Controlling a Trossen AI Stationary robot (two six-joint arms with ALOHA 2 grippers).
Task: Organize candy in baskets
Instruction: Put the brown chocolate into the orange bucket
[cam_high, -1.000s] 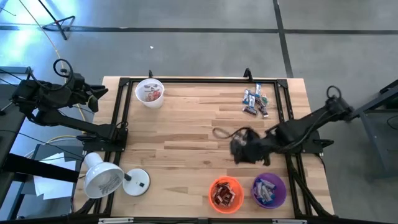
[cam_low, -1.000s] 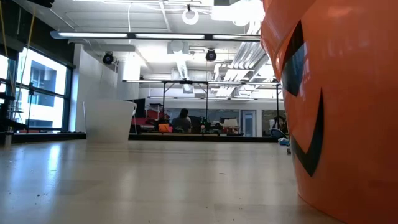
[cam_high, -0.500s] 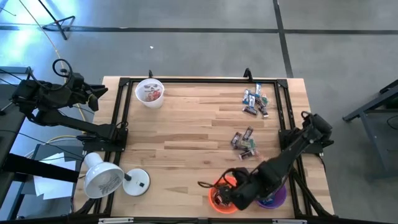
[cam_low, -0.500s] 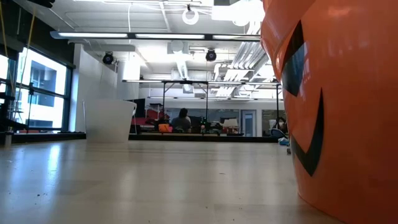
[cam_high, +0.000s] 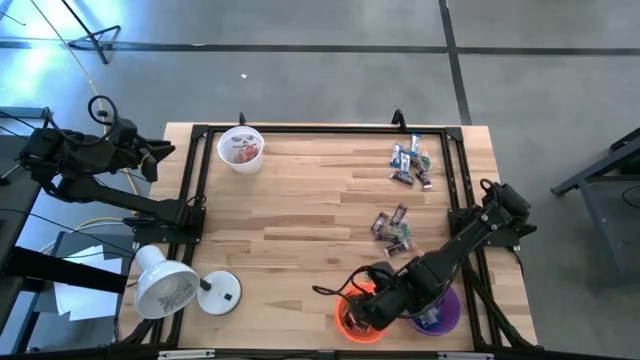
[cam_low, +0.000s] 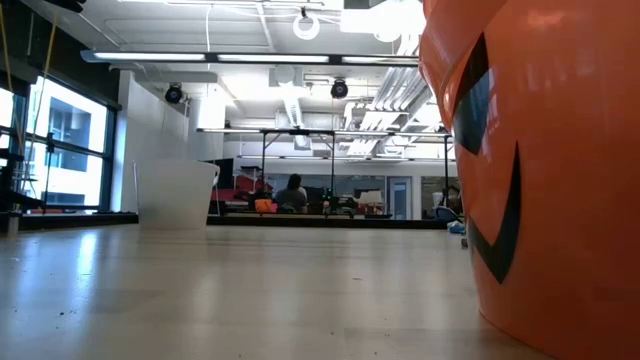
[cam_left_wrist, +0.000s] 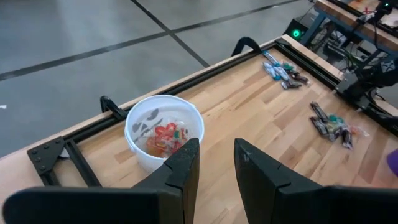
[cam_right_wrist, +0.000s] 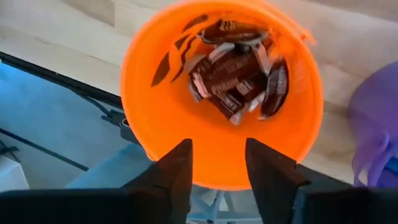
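The sorting looks well along but unfinished: the orange basket (cam_right_wrist: 221, 99) at the near edge holds dark brown bars, the purple basket (cam_high: 437, 308) beside it and the white basket (cam_high: 240, 148) at the far corner hold other candy. Two clusters of wrapped candy (cam_high: 393, 231) remain loose on the table (cam_high: 300, 210). The right gripper (cam_right_wrist: 217, 163) hangs over the orange basket with fingers spread and empty; the left gripper (cam_left_wrist: 214, 158) waits off the table's left, fingers apart.

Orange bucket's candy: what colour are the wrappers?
Dark brown candy, some white edges, in the orange bucket; clearest in right wrist view.
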